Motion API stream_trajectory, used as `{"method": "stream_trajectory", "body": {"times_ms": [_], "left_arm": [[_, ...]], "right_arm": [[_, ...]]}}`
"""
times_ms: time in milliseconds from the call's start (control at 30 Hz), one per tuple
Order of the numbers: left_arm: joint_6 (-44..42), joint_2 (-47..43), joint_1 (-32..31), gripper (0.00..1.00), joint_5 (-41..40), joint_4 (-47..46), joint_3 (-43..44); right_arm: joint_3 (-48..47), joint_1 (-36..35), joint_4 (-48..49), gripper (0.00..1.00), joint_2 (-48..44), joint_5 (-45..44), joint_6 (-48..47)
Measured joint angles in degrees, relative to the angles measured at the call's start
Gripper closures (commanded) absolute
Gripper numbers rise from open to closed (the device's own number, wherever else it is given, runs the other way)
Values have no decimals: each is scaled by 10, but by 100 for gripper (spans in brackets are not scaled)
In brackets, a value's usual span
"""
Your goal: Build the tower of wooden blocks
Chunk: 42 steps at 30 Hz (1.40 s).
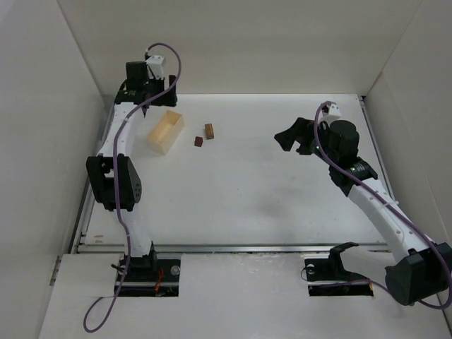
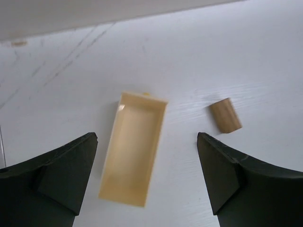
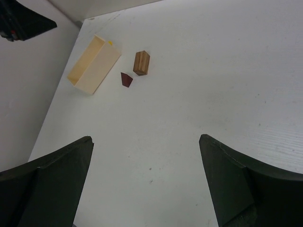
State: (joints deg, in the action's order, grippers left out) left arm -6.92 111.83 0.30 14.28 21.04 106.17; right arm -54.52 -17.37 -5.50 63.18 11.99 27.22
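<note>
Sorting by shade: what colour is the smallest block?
The smallest block is dark reddish-brown, clearest in the right wrist view.

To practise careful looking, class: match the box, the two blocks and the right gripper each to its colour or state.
Column A
1 box
2 bigger block
3 smaller block
4 right gripper

Column B
a dark reddish-brown
b open, holding nothing
c pale, hollow, open on top
d tan

Pairs: 1c, 2d, 3a, 4b
</note>
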Motion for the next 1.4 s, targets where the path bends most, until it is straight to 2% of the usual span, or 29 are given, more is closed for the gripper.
{"method": "stream_trajectory", "body": {"times_ms": [133,233,333,533,800,1200,1400], "left_arm": [[-11,-12,-80,15,-9,4,42],[-9,36,-138,15,3,25,110],[2,97,-166,18,8,47,144],[7,195,-187,15,-42,107,141],[16,201,-233,15,-106,94,115],[50,228,-223,15,-156,85,115],[59,243,-223,25,-163,75,115]], "right_arm": [[0,-3,0,0,2,-15,0],[0,-4,0,0,2,-22,1],[0,-4,0,0,2,-32,4],[0,-3,-5,0,-8,-60,12],[0,-3,-14,0,-18,-91,33],[1,-4,-23,0,-25,-99,42],[3,-4,-23,0,-28,-98,43]]}}
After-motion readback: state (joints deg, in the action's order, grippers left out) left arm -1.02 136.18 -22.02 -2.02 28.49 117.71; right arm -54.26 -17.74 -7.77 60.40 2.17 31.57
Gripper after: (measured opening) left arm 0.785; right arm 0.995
